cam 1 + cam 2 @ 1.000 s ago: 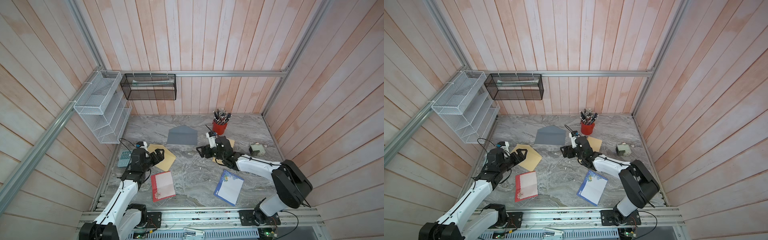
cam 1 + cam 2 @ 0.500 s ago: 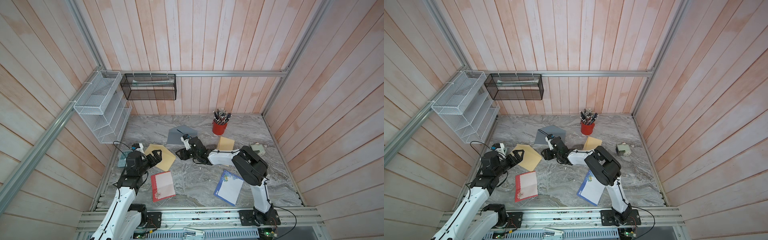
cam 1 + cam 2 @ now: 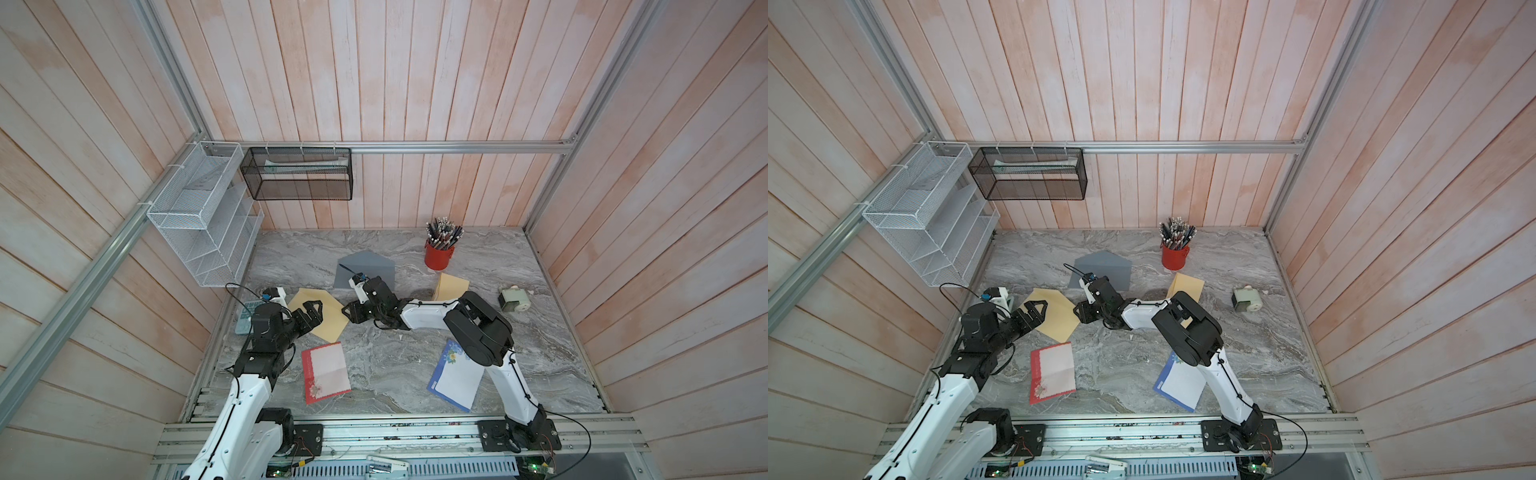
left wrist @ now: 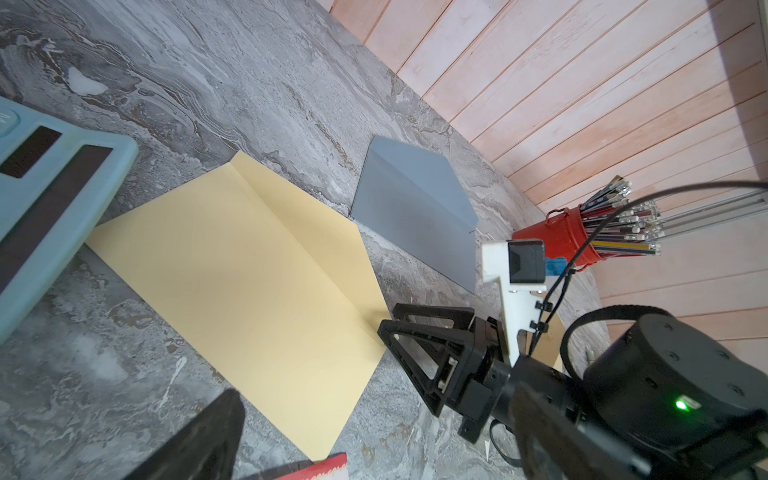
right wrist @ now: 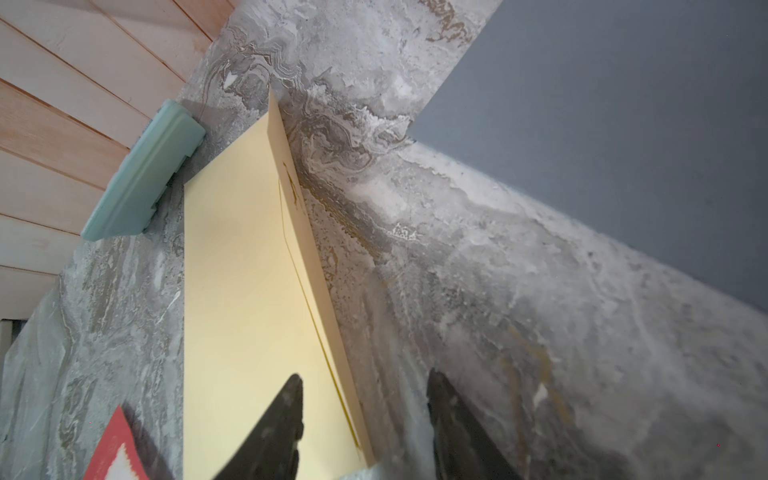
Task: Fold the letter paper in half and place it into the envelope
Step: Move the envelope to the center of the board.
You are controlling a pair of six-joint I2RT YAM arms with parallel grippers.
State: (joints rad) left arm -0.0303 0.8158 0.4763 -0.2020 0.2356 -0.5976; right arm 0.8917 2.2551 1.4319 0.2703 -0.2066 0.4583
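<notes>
Right pincer (image 5: 365, 374), half-open, straddles the yellow envelope (image 5: 241, 270) at its raised edge; left pincer (image 3: 312, 312) gapes wide over it.

Left gripper (image 3: 314, 306) wide — right gripper (image 3: 347, 315) half-parted

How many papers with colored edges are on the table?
2. The red-edged paper lies at the front beside the left arm; the blue-edged paper lies at the front, partly under the right arm.
</notes>
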